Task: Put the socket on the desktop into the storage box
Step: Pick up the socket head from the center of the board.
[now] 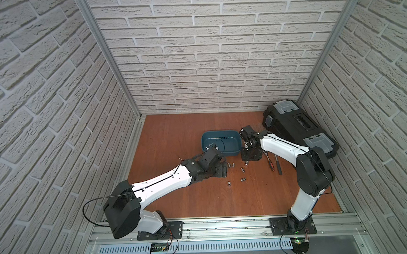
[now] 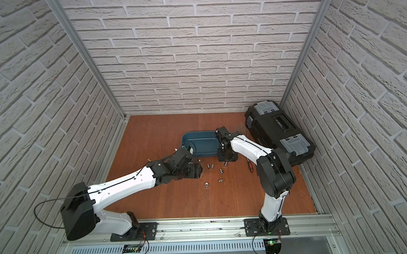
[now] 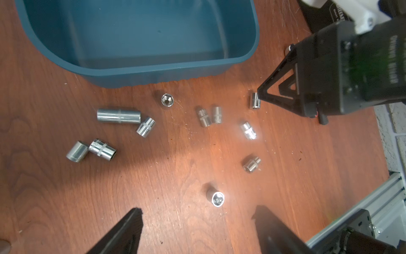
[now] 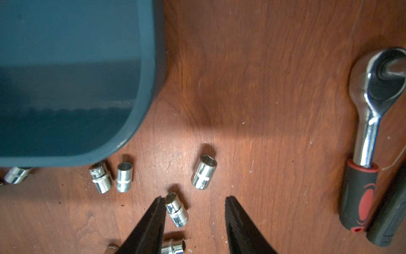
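Sockets [image 3: 118,115]: all on the desktop [image 3: 171,173], scattered just in front of the storage box [image 3: 153,75]; at least eleven countable in the left wrist view, most lying on their sides, a couple standing on end.
Storage box: upright on the desktop beyond the cluster, no lid, interior bare as far as the left wrist view shows; no socket inside.
Right gripper [image 4: 194,199]: low over the cluster near the box's corner, fingers apart, one small socket [image 4: 176,211] lying between them, close against one finger and well clear of the other; not pinched yet, contact with the near finger impossible to confirm.
Left gripper [image 3: 197,209]: spread wide, holding nothing, hovering over bare wood with an upright socket [image 3: 217,198] just beyond its fingertips.
Done so far: nothing delivered, judging by the bare box.
Step in hand: seemingly a pick by the right arm, fingers placed to close on the small socket.
Left to do: closing, lifting, carrying over the rim, letting go; then the same for every other socket, so practically the whole job.
Outside the job: ratchet [image 4: 365,140] and black toolbox [image 1: 299,128], both off to the right of the cluster.
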